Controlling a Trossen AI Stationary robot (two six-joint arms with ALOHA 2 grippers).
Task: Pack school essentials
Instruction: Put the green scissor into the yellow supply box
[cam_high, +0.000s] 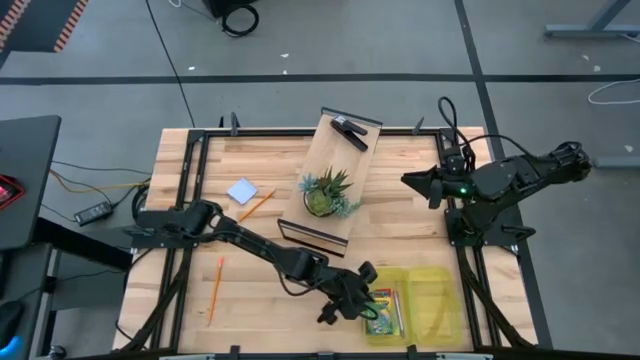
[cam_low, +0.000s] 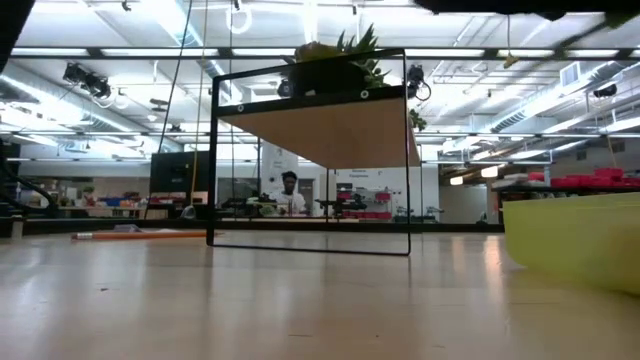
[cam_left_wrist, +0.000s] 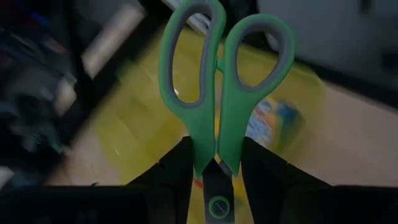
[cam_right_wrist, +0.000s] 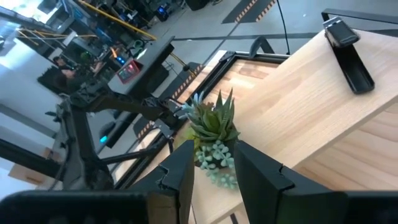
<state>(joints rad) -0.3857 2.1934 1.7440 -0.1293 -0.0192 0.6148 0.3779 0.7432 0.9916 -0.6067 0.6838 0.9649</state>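
Progress: a yellow bin (cam_high: 440, 305) sat at the near right of the surface (cam_high: 400, 190). The crayon box (cam_high: 381, 308) and a pen-like stick already lay in its left compartment, so those items counted as packed. The right compartment looked bare, as far as the high view showed.

In hand: the left tool (cam_high: 352, 292) was clamped on the scissors (cam_left_wrist: 219, 93), fingers (cam_left_wrist: 177, 171) closed on the blades just below the green handles, handles pointing away from the wrist. In the left wrist view the bin and crayon box showed directly beyond the handles. The high view placed this tool at the bin's left edge, just beside the crayon box. Judgement: scissors about to go in, not yet released.

Left to pack:
- pad (cam_high: 242, 191), far left part of the surface, well apart from both tools;
- one pencil (cam_high: 257, 204) touching or just beside the pad;
- a second pencil (cam_high: 216, 289) near the left edge, closer to the front.

Not for packing: plant (cam_high: 327, 192) and black clip (cam_high: 350, 131), both on the raised wooden shelf (cam_high: 335, 150) mid-surface.

Right tool (cam_high: 420, 181) hovered over the right side, beside the shelf, pointed at the plant; fingers stood apart, holding nothing. That arm seemed to be waiting.

Estimate: two of six items done, one in transit, three to fetch.
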